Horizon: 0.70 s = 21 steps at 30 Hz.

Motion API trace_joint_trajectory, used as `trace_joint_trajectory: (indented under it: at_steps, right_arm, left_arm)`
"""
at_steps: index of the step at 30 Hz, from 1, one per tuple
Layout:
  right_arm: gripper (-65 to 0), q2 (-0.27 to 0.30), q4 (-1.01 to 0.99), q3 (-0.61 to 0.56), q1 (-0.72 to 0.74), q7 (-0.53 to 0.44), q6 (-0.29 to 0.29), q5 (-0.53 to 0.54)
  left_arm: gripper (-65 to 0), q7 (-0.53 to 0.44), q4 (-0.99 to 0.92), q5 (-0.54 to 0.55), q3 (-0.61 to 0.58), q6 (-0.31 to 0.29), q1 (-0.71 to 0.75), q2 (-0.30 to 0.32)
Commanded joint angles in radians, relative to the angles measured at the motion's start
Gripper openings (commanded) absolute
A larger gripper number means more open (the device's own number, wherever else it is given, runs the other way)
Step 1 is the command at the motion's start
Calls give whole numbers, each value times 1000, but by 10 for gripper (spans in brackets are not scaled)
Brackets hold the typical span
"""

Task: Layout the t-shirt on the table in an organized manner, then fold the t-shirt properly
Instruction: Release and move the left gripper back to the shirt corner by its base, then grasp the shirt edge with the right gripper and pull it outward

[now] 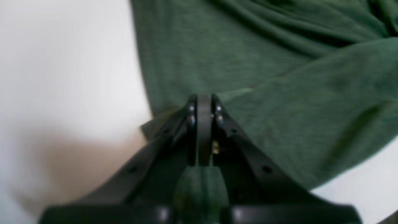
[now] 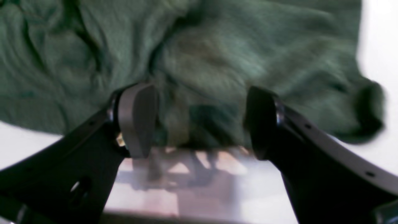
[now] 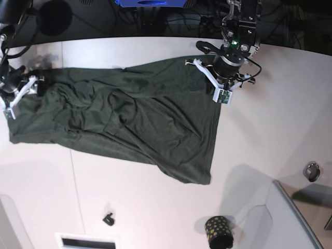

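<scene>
- On the white table (image 3: 155,207): dark green t-shirt (image 3: 129,124) spread wide and wrinkled, running from the left edge of the base view to past centre, lower hem slanting down to the right.
- Tabletop has thin seam lines and a curved far edge; dark cables and a blue object (image 3: 150,2) behind it.
- Near side: black gold-dotted cup (image 3: 219,231), small black clip (image 3: 108,219), grey raised panel (image 3: 295,218), metal ring (image 3: 312,171).
- Left gripper (image 1: 204,102): jaws pressed together, pinching the shirt's edge at its far right corner.
- Right gripper (image 2: 202,121): jaws spread apart, nothing between them; shirt edge lies just ahead.
- Only the right wrist view shows that gap; it's blurred, so contact with the cloth is unclear.
- Base view alone shows the whole layout.
</scene>
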State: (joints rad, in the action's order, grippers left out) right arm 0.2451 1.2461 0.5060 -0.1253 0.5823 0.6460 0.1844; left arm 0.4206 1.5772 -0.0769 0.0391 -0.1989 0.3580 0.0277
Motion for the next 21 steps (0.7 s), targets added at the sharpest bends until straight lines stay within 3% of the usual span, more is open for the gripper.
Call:
trace_joint_trajectory:
  at_steps: [1,7,8,13,21]
  right_arm:
    - [-293,24,-26,6,9,-26,-2,4]
    - [-576,75,-196,13,46,-68,-2,2]
    - [-596,86,-208,13,45,-75,-2,2]
    - [-602,99,-225,13,25,-80,-2,2]
    - [-603,119,-208,6,-21,-78,-2,2]
  left_arm:
    - [-650,-13,-7,-5,-3,-6,3,2]
    - [-650,-16,-140,-24,5,-6,-24,44]
    - [-650,-19,-156,-24,6,-6,-30,50]
    - [-650,-139,-225,-27,12,-3,-35,104]
    - [-650,-142,-199,-22,14,-3,-33,117]
